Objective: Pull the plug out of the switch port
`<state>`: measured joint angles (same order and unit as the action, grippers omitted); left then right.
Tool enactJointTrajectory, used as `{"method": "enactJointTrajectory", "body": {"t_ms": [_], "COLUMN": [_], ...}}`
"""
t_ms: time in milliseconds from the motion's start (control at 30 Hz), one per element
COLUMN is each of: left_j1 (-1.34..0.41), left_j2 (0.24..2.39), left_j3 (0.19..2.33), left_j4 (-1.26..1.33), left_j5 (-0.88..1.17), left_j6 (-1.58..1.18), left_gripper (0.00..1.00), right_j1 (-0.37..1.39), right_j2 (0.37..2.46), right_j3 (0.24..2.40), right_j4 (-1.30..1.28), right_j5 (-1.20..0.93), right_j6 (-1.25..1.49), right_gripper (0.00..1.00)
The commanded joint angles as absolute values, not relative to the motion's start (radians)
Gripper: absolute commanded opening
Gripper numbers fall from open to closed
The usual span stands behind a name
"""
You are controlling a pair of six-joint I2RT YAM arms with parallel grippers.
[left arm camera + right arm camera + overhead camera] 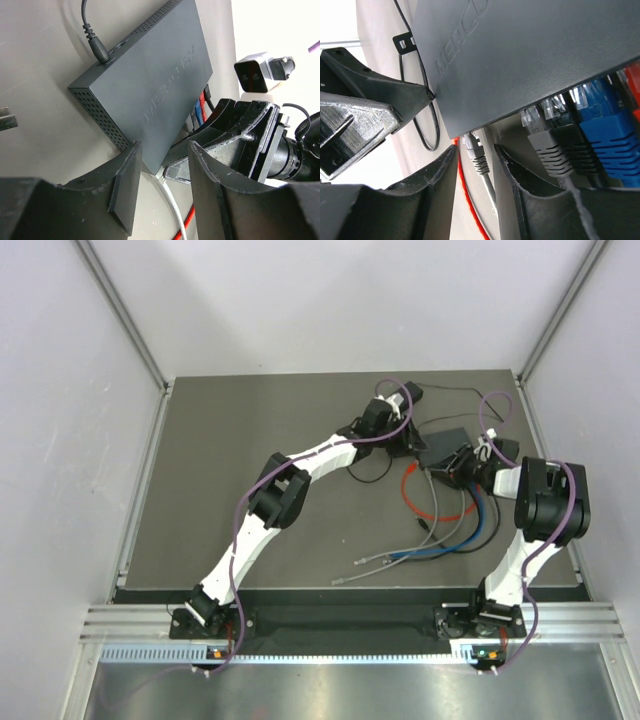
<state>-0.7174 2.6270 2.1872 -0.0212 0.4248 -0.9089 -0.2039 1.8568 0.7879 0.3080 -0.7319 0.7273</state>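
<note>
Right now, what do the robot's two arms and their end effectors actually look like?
The left arm and right arm both have white links with bulky black joints, and a purple cable trails along each. The left end effector and right end effector each have two dark, wedge-shaped fingers with scuffed edges. No markings are readable on them.

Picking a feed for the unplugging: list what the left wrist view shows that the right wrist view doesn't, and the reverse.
Left wrist only: the round black power plug in the switch, and the right arm's camera. Right wrist only: a clear-tipped dark grey plug beside the blue plug. Both: the switch's lettered top, the blue plug, the pale grey cable, the red cable.
</note>
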Motion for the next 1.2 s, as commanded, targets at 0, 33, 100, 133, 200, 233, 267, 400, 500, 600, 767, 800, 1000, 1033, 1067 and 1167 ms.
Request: {"method": "enactJointTrajectory", "body": {"t_ms": [0, 33, 100, 133, 200, 233, 267, 400, 500, 600, 767, 800, 1000, 1033, 1067, 1167], "left_j1": [-0.721, -0.721, -0.724, -0.724, -0.727, -0.727, -0.729, -0.729, -0.729, -0.729, -0.733, -0.733, -0.733, -0.733, -0.733, -0.733], "left_j2": [2.645, 2.646, 2.651, 2.651, 2.657, 2.658, 2.661, 2.660, 2.660, 2.663, 2.669, 2.669, 2.668, 2.671, 2.672, 2.675], "left_j3": [2.187, 2.187, 2.187, 2.187, 2.187, 2.187, 2.187, 2.187, 2.190, 2.197, 2.197, 2.197, 2.203, 2.204, 2.203, 2.203], "left_j4": [-0.149, -0.149, -0.149, -0.149, -0.135, -0.133, -0.135, -0.133, -0.129, -0.138, -0.158, -0.158, -0.152, -0.152, -0.153, -0.144], "left_j5": [0.380, 0.382, 0.383, 0.390, 0.405, 0.405, 0.406, 0.410, 0.405, 0.400, 0.400, 0.402, 0.411, 0.411, 0.413, 0.429], "left_j6": [-0.873, -0.871, -0.868, -0.867, -0.865, -0.865, -0.867, -0.862, -0.856, -0.856, -0.850, -0.848, -0.836, -0.835, -0.834, -0.839], "left_gripper": [0.48, 0.48, 0.48, 0.49, 0.49, 0.49, 0.49, 0.49, 0.49, 0.49, 0.49, 0.49, 0.51, 0.51, 0.51, 0.51], "right_j1": [-0.201, -0.198, -0.193, -0.186, -0.178, -0.170, -0.166, -0.152, -0.147, -0.137, -0.124, -0.120, -0.115, -0.115, -0.115, -0.115], "right_j2": [1.887, 1.888, 1.885, 1.884, 1.881, 1.881, 1.878, 1.885, 1.876, 1.873, 1.888, 1.888, 1.876, 1.876, 1.882, 1.884], "right_j3": [0.815, 0.816, 0.819, 0.822, 0.839, 0.847, 0.859, 0.881, 0.891, 0.917, 0.966, 0.971, 0.968, 0.974, 0.976, 0.973], "right_j4": [0.299, 0.282, 0.279, 0.266, 0.241, 0.215, 0.203, 0.169, 0.135, 0.066, 0.003, -0.032, -0.084, -0.097, -0.094, -0.071], "right_j5": [-0.678, -0.672, -0.661, -0.657, -0.635, -0.626, -0.615, -0.598, -0.566, -0.516, -0.483, -0.479, -0.475, -0.482, -0.509, -0.540], "right_j6": [0.716, 0.713, 0.707, 0.690, 0.677, 0.669, 0.669, 0.667, 0.649, 0.629, 0.624, 0.629, 0.603, 0.595, 0.589, 0.568], "right_gripper": [0.35, 0.33, 0.32, 0.32, 0.32, 0.32, 0.31, 0.29, 0.29, 0.26, 0.12, 0.11, 0.03, 0.02, 0.02, 0.07]}}
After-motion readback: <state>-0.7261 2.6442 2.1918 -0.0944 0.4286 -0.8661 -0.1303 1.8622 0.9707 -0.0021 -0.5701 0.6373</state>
